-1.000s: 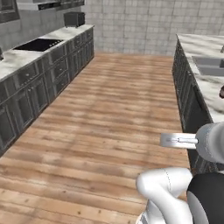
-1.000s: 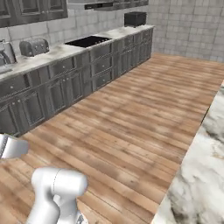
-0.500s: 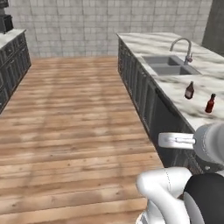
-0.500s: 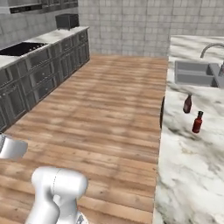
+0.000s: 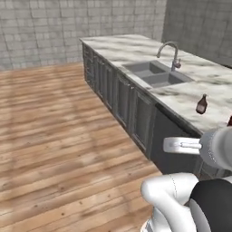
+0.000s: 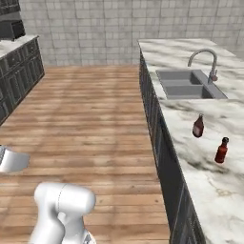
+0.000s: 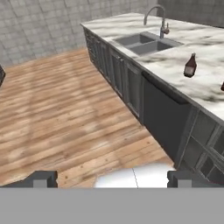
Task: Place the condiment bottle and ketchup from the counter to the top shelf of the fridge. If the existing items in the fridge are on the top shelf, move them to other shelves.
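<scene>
Base swung round; I now face tabletop (image 6: 200,157) with sink (image 6: 188,86). Ketchup (image 6: 220,150) and condiment bottle (image 6: 198,126) stand near front edge. Claw (image 7: 111,178) wide apart, empty. Pickup next.

Counter (image 6: 190,138): long white-grey marbled slab on dark cabinets, w/ steel double sink and curved tap toward far end. Two bottles on it, both upright, near front edge, on the near side of the sink. Condiment bottle (image 6: 198,126) (image 5: 201,104) (image 7: 190,66): dark brown, squat body, narrow neck, closer to sink. Ketchup (image 6: 221,150): slim red bottle w/ dark cap, nearer the camera in right base view, near the brown one but apart, not touching.
</scene>
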Controlling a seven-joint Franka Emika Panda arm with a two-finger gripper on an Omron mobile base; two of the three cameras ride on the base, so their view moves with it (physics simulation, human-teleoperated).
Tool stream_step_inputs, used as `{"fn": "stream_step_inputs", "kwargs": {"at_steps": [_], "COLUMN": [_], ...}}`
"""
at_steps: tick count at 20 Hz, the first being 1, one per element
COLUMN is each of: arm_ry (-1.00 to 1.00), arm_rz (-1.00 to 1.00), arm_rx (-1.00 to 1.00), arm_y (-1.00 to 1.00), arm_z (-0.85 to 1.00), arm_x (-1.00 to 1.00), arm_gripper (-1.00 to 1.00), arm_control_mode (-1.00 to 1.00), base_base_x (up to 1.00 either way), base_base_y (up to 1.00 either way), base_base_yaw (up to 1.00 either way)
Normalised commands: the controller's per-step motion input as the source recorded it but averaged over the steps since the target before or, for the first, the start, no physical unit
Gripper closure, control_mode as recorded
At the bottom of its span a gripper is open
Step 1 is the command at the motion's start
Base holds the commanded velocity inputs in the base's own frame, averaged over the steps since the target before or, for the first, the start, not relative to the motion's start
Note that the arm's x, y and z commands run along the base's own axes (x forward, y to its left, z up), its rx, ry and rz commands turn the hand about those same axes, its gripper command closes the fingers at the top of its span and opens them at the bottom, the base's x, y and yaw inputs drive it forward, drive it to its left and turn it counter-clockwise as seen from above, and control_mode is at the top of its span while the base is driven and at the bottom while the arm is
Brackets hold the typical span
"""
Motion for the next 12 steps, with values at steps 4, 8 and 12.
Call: {"fn": "stream_step_inputs", "kwargs": {"at_steps": [4,8,12], "arm_ry": [0.00,0.00,0.00], "arm_rz": [0.00,0.00,0.00], "arm_rx": [0.00,0.00,0.00], "arm_y": [0.00,0.00,0.00], "arm_z": [0.00,0.00,0.00], "arm_x": [0.00,0.00,0.00], "arm_gripper": [-1.00,-1.00,-1.00], "arm_control_mode": [1.00,1.00,1.00], "base_base_x": [0.72,0.44,0.32], "base_base_y": [0.71,0.63,0.55], "base_base_yaw": [-0.65,-0.74,-0.79]}}
